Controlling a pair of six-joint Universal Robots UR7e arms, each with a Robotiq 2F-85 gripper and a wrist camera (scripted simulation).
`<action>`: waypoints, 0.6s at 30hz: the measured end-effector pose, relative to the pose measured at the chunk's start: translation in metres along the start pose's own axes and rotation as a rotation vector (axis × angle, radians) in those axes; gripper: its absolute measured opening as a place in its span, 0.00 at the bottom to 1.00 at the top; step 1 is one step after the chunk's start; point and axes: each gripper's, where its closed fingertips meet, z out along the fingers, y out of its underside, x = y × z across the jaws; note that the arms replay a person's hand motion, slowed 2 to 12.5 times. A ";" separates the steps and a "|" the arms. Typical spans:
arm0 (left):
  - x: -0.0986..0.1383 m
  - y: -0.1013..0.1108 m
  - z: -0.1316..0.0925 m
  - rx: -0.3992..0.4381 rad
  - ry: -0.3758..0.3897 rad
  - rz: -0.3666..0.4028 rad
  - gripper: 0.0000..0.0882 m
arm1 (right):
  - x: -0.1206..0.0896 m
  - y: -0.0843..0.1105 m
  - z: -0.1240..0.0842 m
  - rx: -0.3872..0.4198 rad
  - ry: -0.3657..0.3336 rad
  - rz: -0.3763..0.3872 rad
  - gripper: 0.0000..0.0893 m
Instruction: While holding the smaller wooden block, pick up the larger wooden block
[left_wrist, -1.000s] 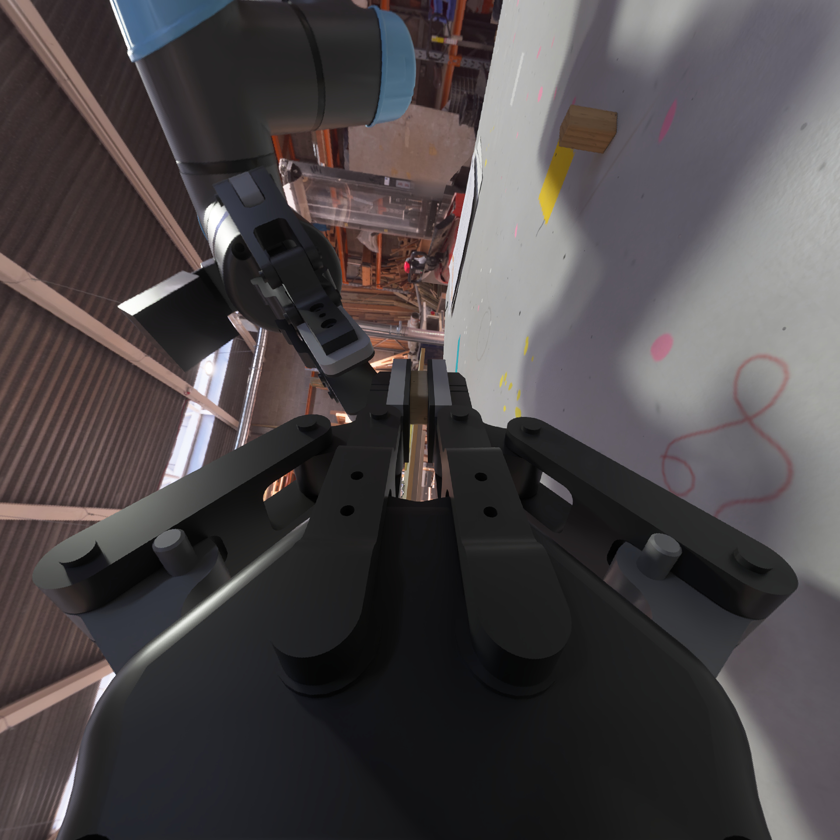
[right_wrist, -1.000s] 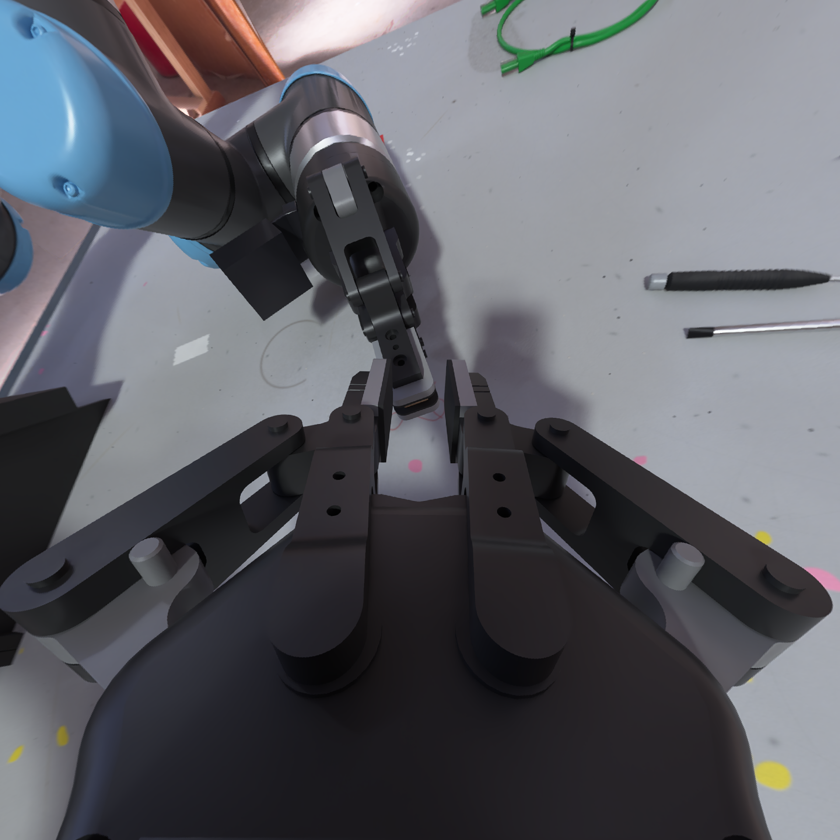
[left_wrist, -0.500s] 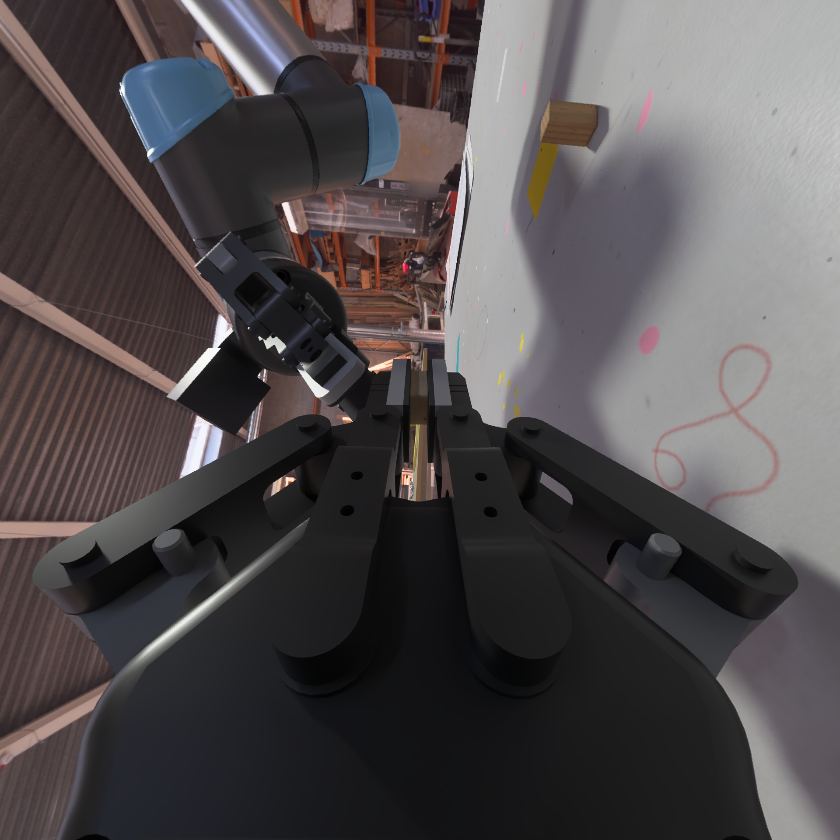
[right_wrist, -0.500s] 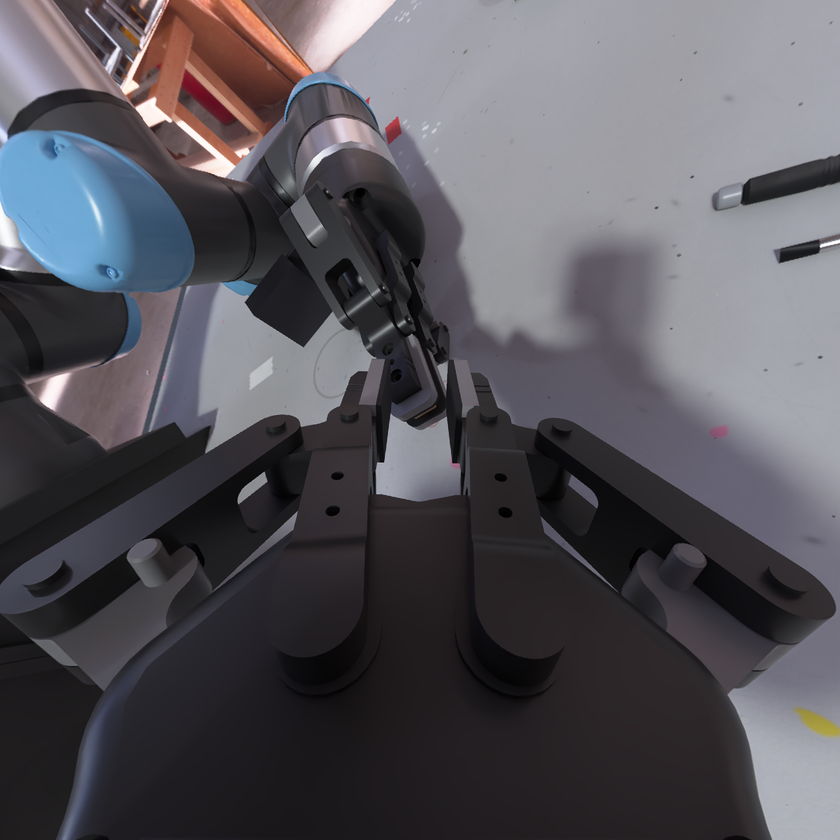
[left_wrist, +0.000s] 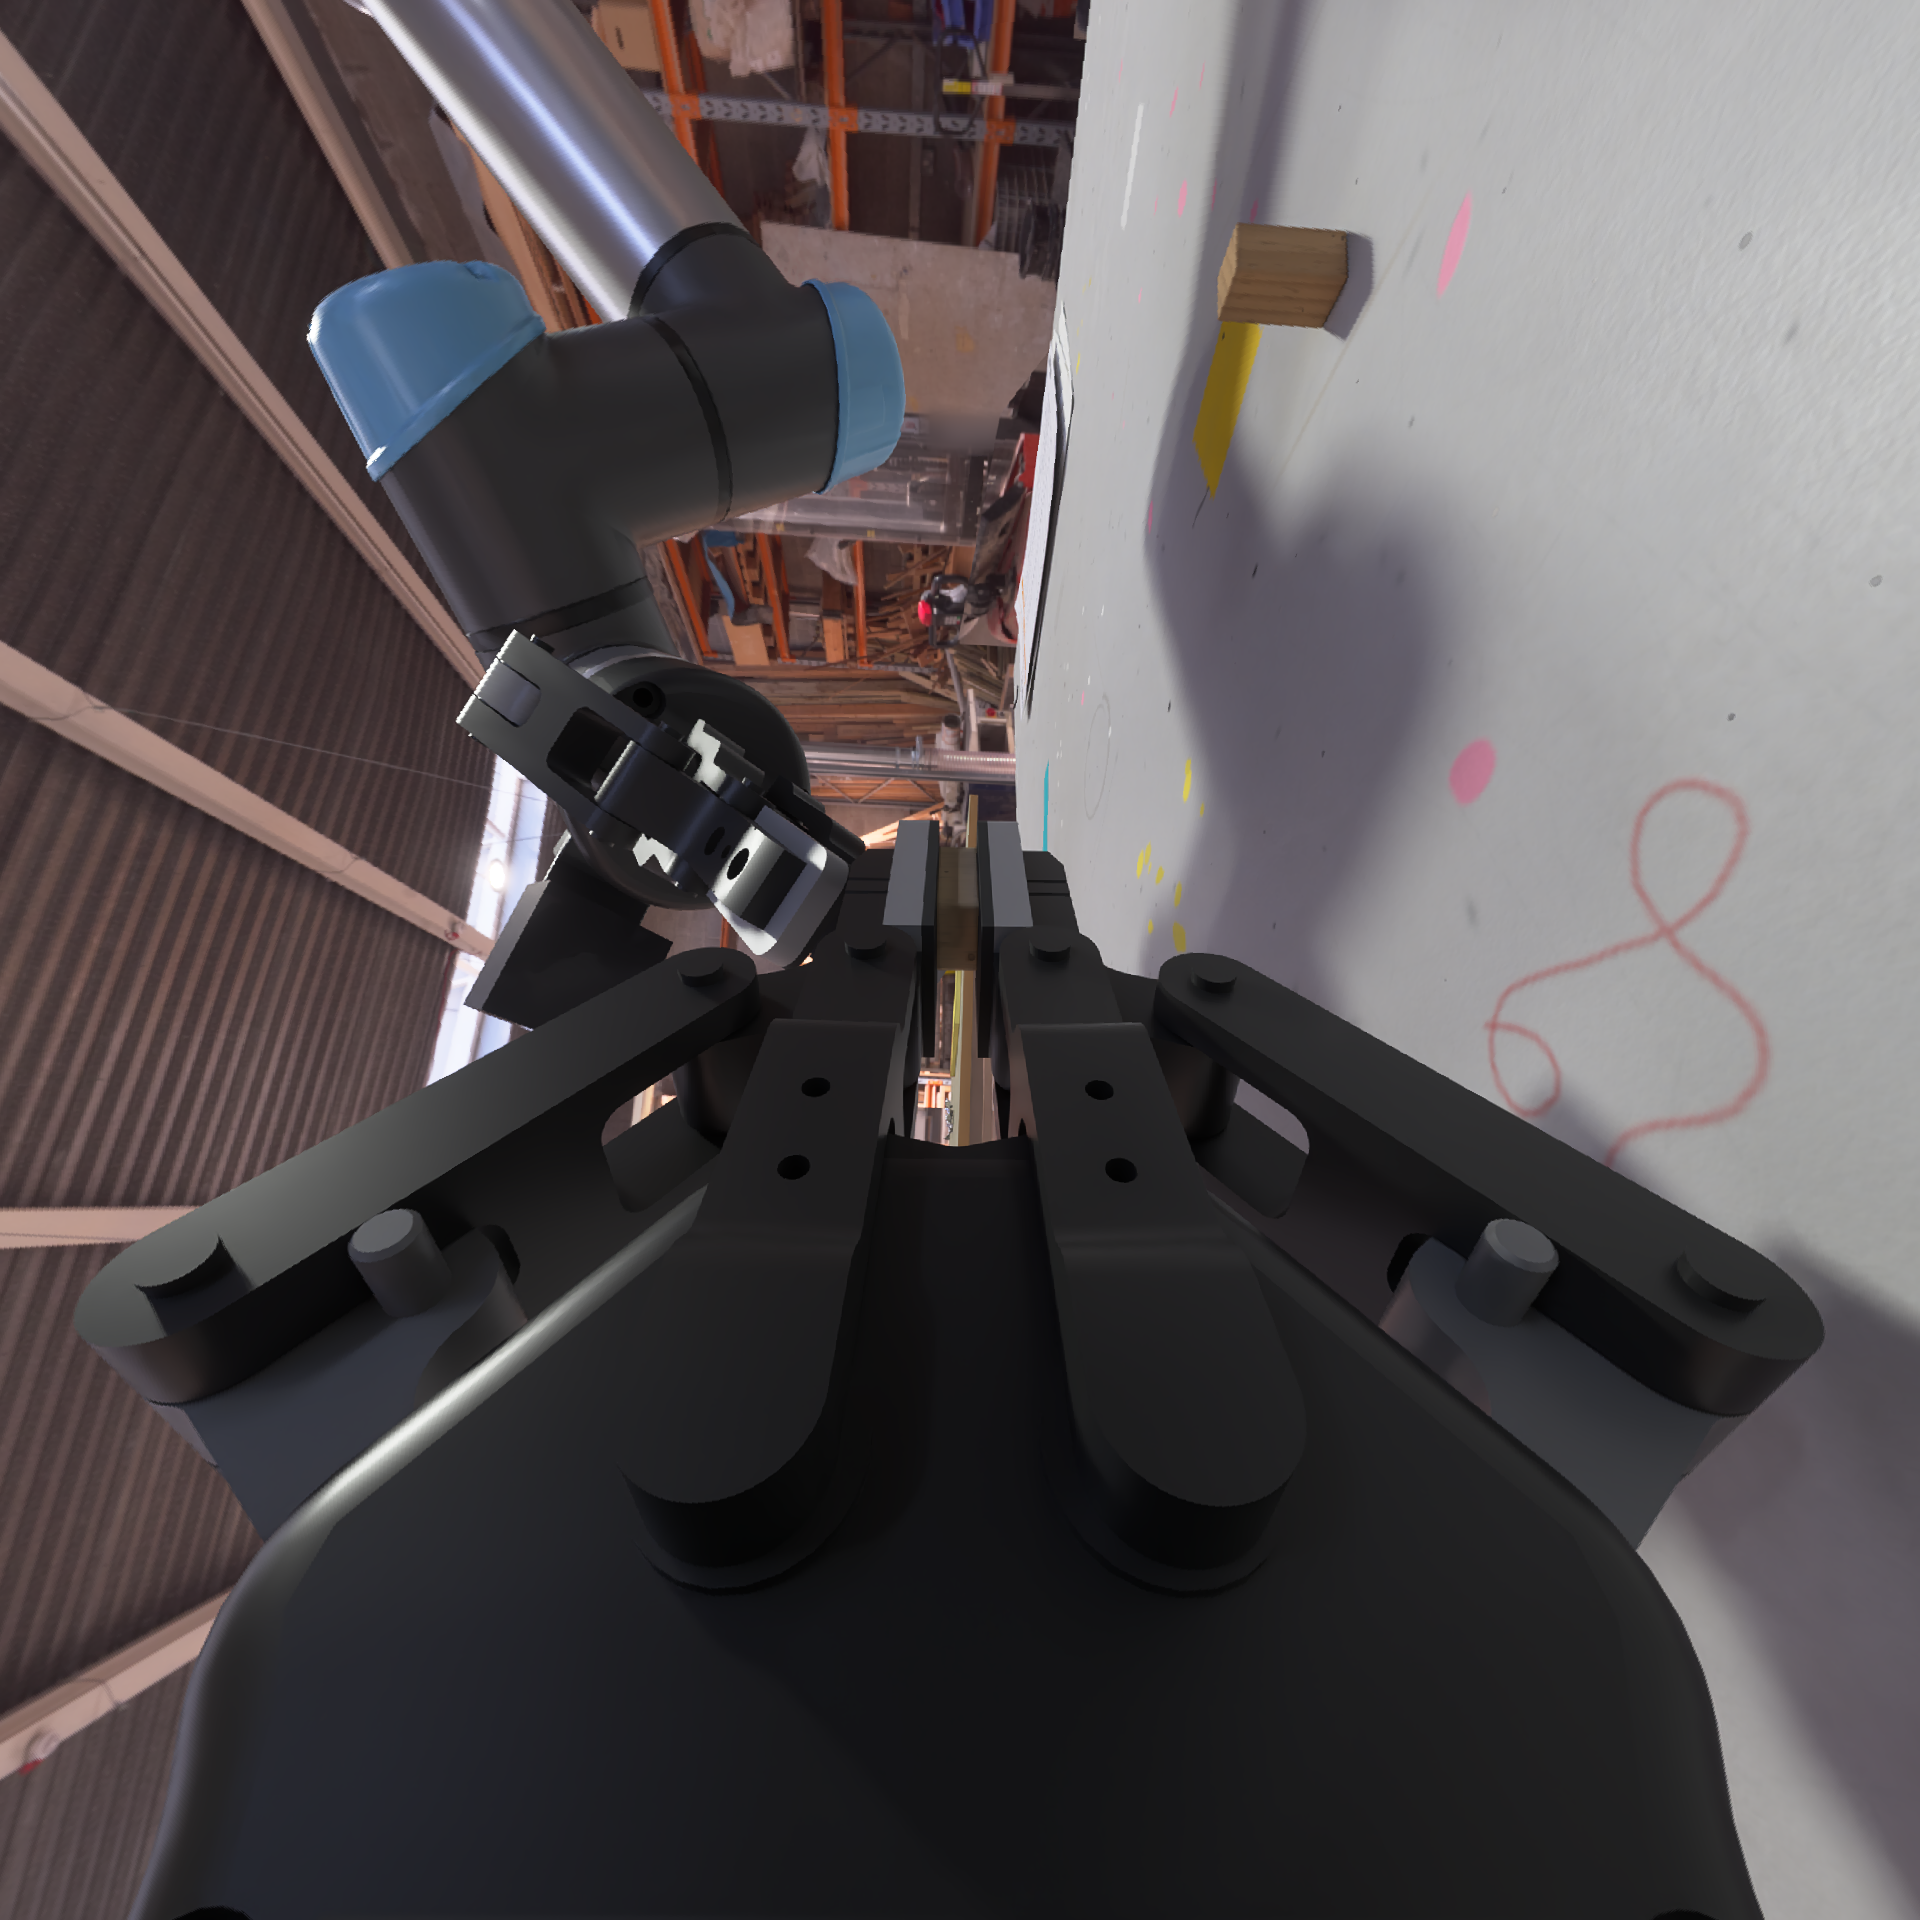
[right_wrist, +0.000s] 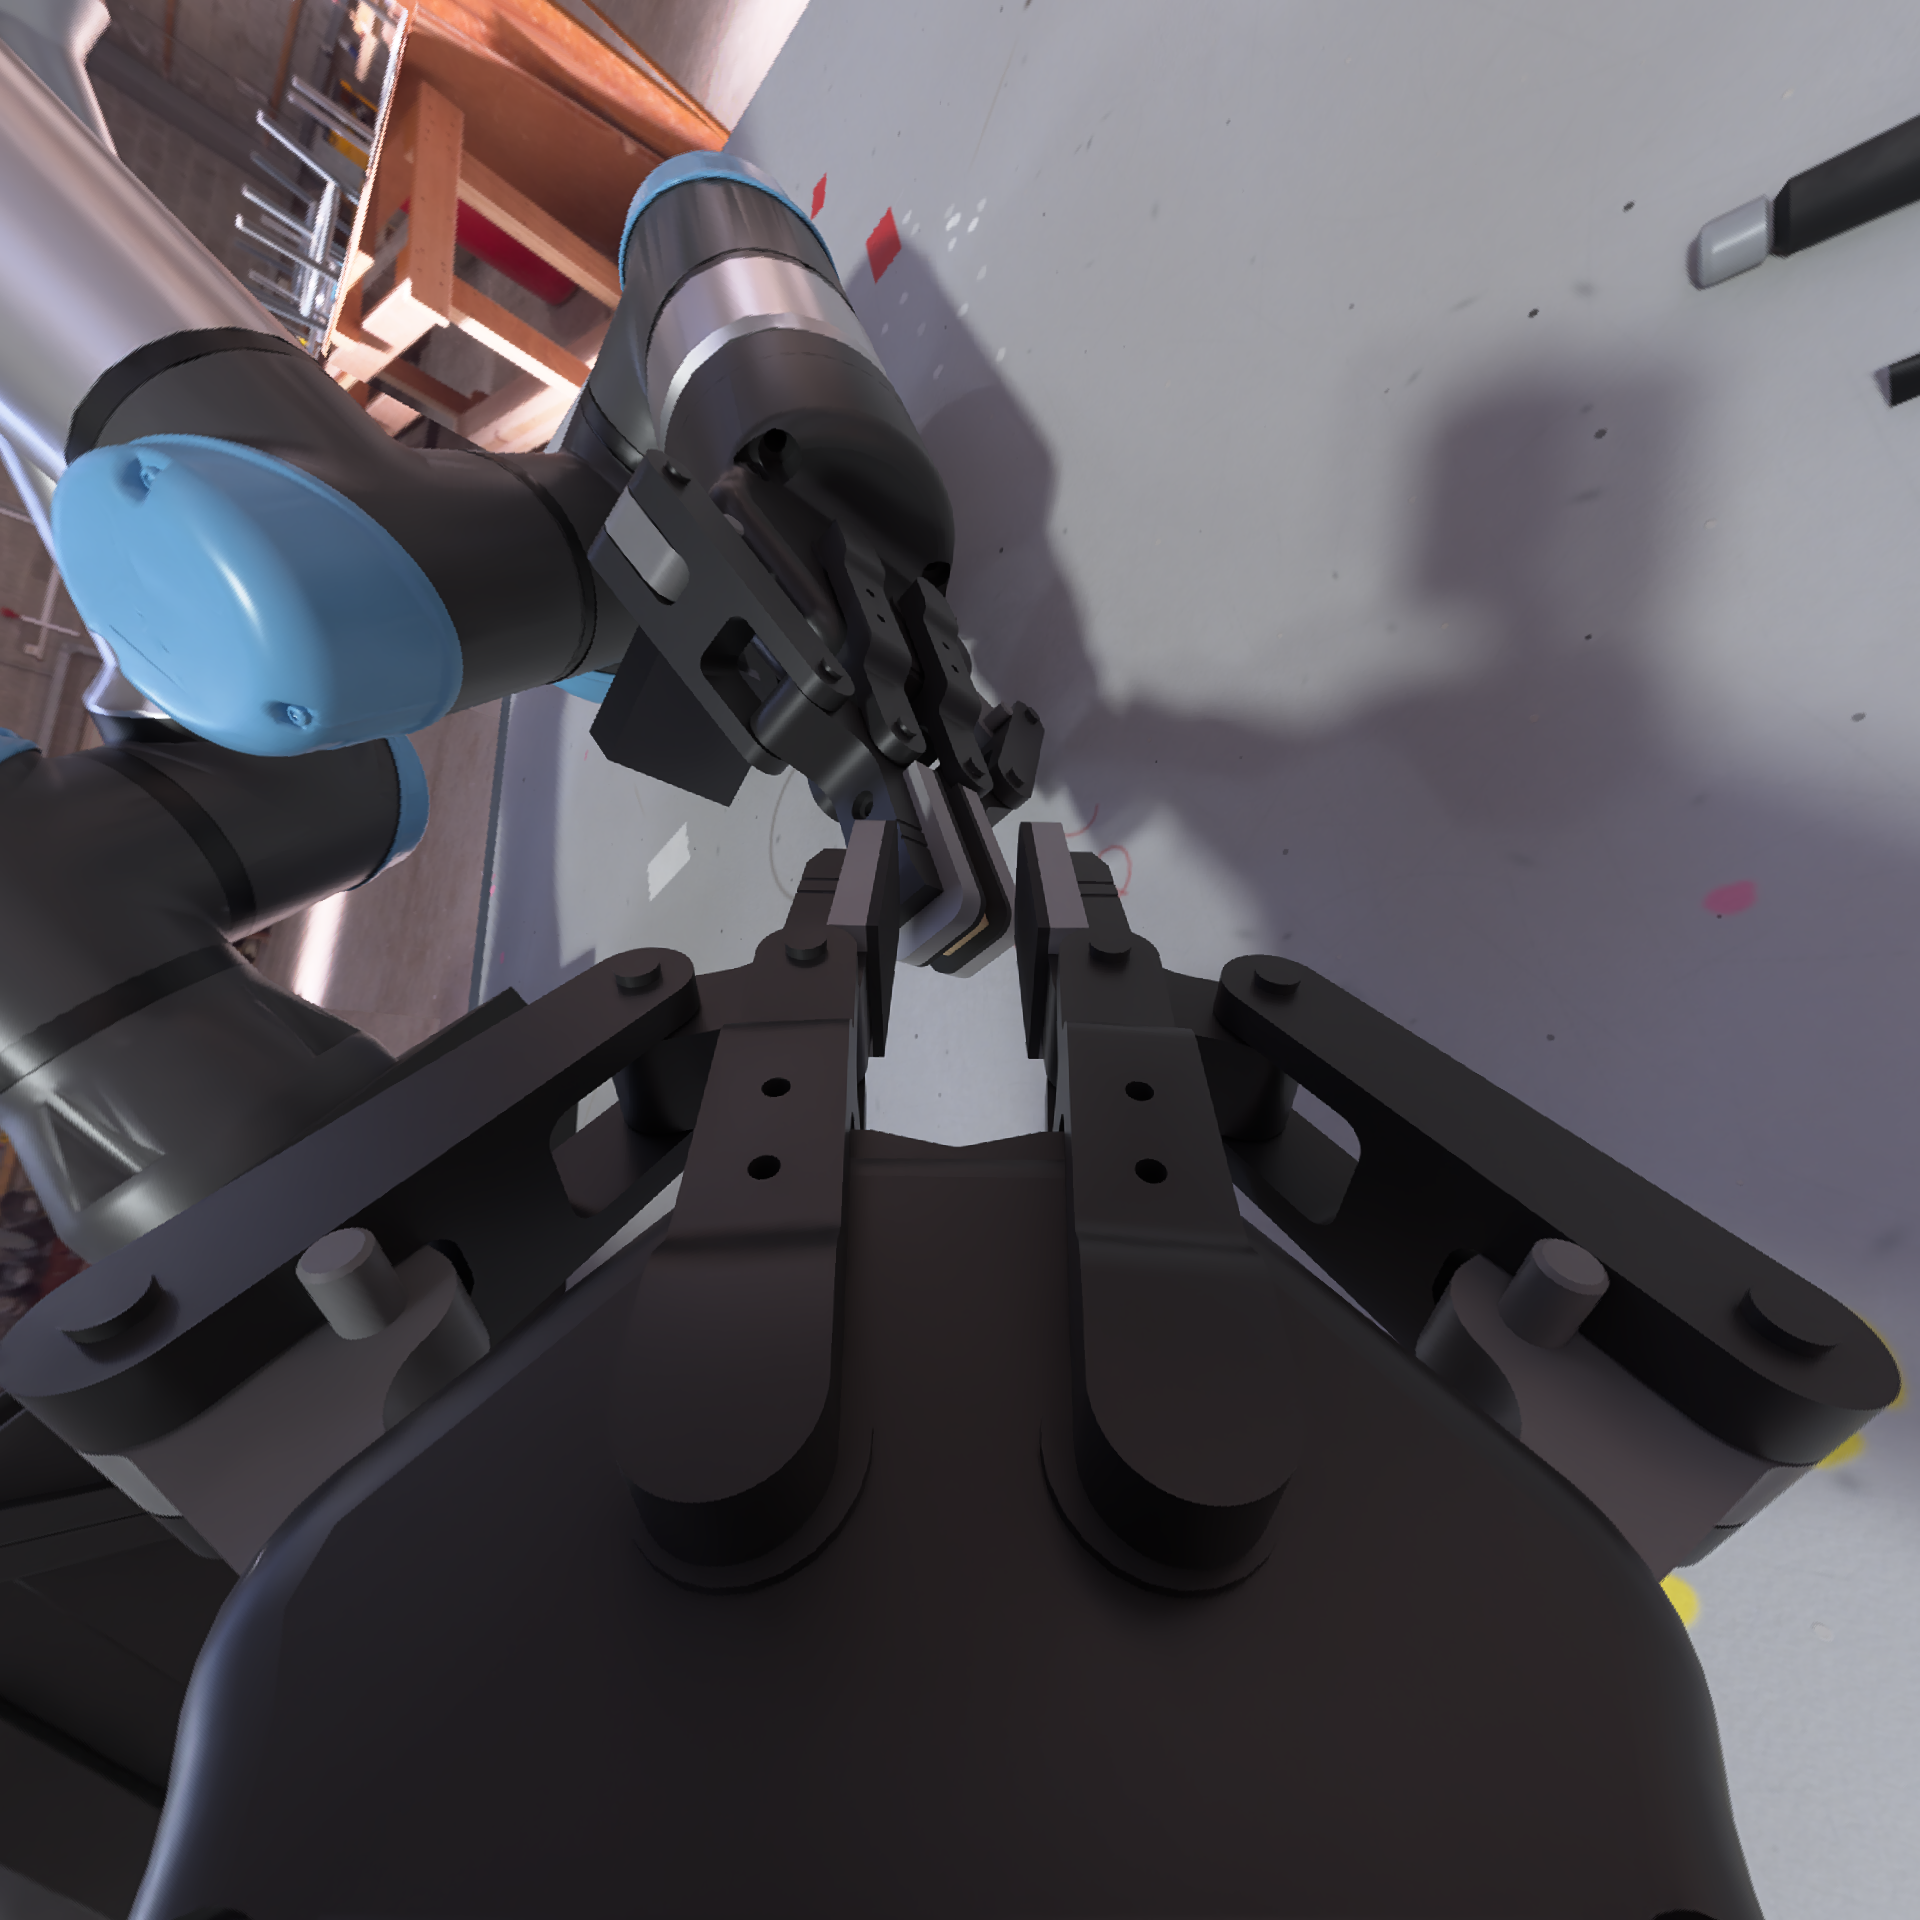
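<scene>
My left gripper (left_wrist: 958, 883) is shut on the smaller wooden block (left_wrist: 958, 914), a thin tan sliver between its pads, held in the air off the grey table (left_wrist: 1558, 623). The larger wooden block (left_wrist: 1283, 275) lies on the table far ahead, at the end of a yellow strip (left_wrist: 1226, 405). My right gripper (right_wrist: 951, 883) is open; its two fingers straddle the left gripper's tips, and the small block's end (right_wrist: 966, 940) shows between them. I cannot tell whether they touch. In the left wrist view the right gripper (left_wrist: 769, 883) sits just left of my fingertips.
A black-handled tool (right_wrist: 1808, 208) and a second dark tool (right_wrist: 1901, 379) lie at the table's far right. A red scribble (left_wrist: 1642, 977) and paint spots mark the table. The left arm's blue-capped joints (right_wrist: 239, 592) fill the left side of the right wrist view.
The right wrist view has tilted, while the left wrist view stayed nearly the same. The right arm's elbow has come more into the left view. The left gripper's tips stayed between the right fingers.
</scene>
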 end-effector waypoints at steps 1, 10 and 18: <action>0.000 0.000 0.000 0.000 0.000 0.000 0.07 | 0.000 0.000 0.000 -0.005 -0.003 0.009 0.23; 0.000 0.001 0.000 -0.003 0.001 -0.003 0.07 | -0.001 0.004 0.002 -0.049 -0.029 0.073 0.22; 0.000 0.002 0.001 -0.006 0.002 -0.007 0.07 | 0.001 0.006 0.003 -0.083 -0.019 0.097 0.21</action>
